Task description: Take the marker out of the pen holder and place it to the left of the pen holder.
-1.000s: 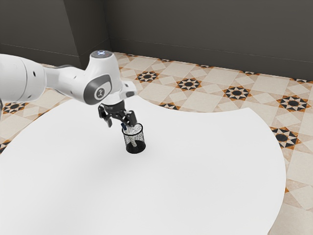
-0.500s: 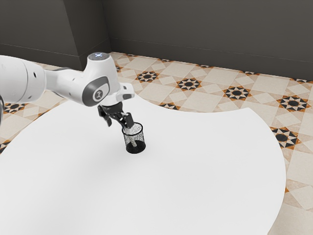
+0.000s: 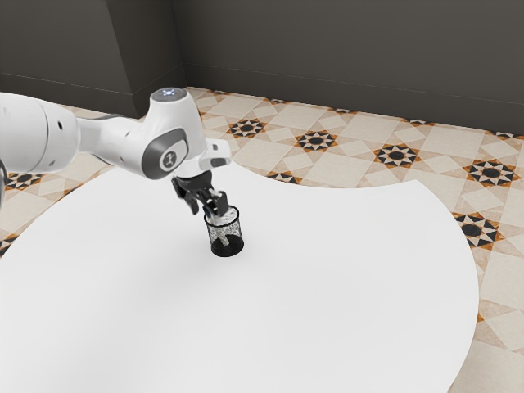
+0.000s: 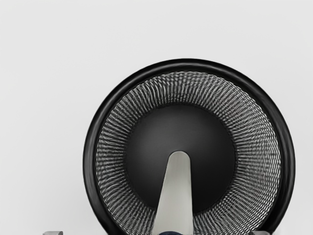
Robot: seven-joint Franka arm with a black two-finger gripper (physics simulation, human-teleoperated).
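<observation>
Compared with the earlier frame, the claw (image 3: 208, 210) has shifted slightly toward the exterior view's right and sits a little turned over the wire-mesh pen holder (image 4: 288, 161), while the holder itself stands upright in the same spot on the white surface (image 3: 327, 270). What the task asks first, taking the marker out, is not done: the marker (image 4: 175, 196) leans inside the cup, its pale grey barrel slanting down to the black base, its dark blue end (image 4: 170, 233) up by the claw. As for the claw, it is wide, with its two tips well apart at either side of the marker's upper end, and neither tip appears to press on it. So the approach looks nearly complete, I judge, and nothing beyond it is; the grasp, the lift clear of the rim, the move to the left of the holder, the lowering and the release are all left. Next the claw probably needs a small adjustment to bring the marker's upper end squarely between its tips, perhaps a touch lower, before closing. Because the marker leans, a lift straight up could drag its barrel against the mesh and tip or pull the light holder along with it
</observation>
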